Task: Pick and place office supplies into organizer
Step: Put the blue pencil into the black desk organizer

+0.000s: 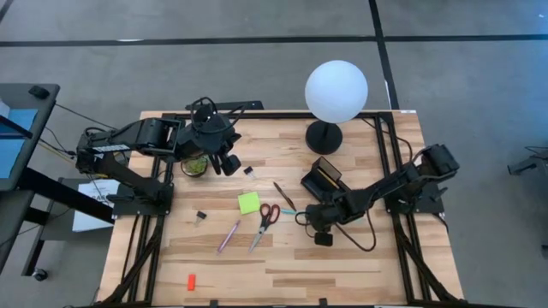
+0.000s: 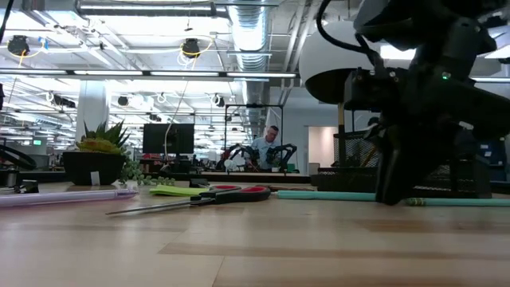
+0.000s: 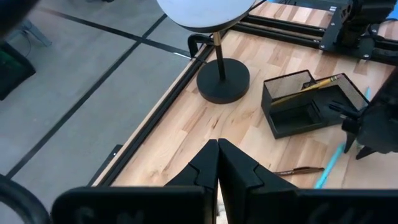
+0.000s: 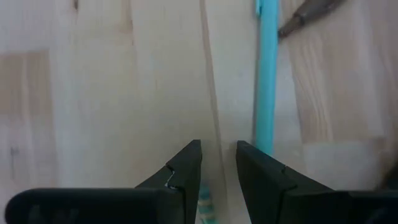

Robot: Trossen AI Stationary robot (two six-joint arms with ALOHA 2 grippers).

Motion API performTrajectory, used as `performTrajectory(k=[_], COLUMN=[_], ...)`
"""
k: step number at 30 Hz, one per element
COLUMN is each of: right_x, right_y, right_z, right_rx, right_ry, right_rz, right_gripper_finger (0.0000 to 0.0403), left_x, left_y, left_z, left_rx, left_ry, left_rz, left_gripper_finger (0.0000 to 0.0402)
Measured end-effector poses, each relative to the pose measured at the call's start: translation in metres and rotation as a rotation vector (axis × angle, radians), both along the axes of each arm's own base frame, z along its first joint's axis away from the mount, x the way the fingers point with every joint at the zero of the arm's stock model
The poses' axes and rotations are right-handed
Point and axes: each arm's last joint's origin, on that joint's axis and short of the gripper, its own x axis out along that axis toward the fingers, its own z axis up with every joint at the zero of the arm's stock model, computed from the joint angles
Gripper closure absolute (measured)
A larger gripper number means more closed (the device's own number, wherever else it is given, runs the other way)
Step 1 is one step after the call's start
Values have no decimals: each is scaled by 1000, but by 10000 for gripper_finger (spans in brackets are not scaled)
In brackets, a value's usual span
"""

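Organizer (image 1: 321, 178) sits on the wooden surface (image 1: 342, 265) just beside the lamp base (image 1: 324, 137), toward the right edge. From above it's a dark block; the left wrist view opens it up, a black mesh tray (image 3: 314, 102) with a yellow pencil (image 3: 308, 89) lying inside. Right claw (image 1: 323, 239) is down low near the teal pen (image 1: 288, 210), and only its own camera shows the detail: fingers parted, nothing between them, the teal pen (image 4: 266, 74) lying just beside them on the wood. Left claw (image 1: 227, 162) hangs near the far edge by the potted plant (image 1: 195, 165), clenched on nothing. Scissors (image 1: 265, 224), the green sticky pad (image 1: 248, 203) and a purple pen (image 1: 229, 235) lie mid-surface.
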Motion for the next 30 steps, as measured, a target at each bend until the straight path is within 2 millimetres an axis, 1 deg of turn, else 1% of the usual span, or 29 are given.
performTrajectory(k=[4, 8, 11, 16, 30], right_x=[-2, -7, -13, -18, -15], right_y=[6, 5, 4, 5, 5], right_z=[-1, 11, 15, 14, 14], right_rx=[-21, -7, -1, -33, -28], right_ry=[-13, -31, 6, 62, 18], right_rz=[-21, -15, 26, 11, -1], right_gripper_finger=[305, 305, 305, 305, 305], left_x=[0, -1, -1, -1, -1], left_y=[0, 0, 0, 0, 0], left_z=[-1, -2, -1, -1, -1], left_rx=[-11, -18, -18, -18, -21], left_ry=[5, 14, 12, 11, 7], left_rz=[-9, -3, -3, -4, -1], left_gripper_finger=[401, 401, 401, 401, 401])
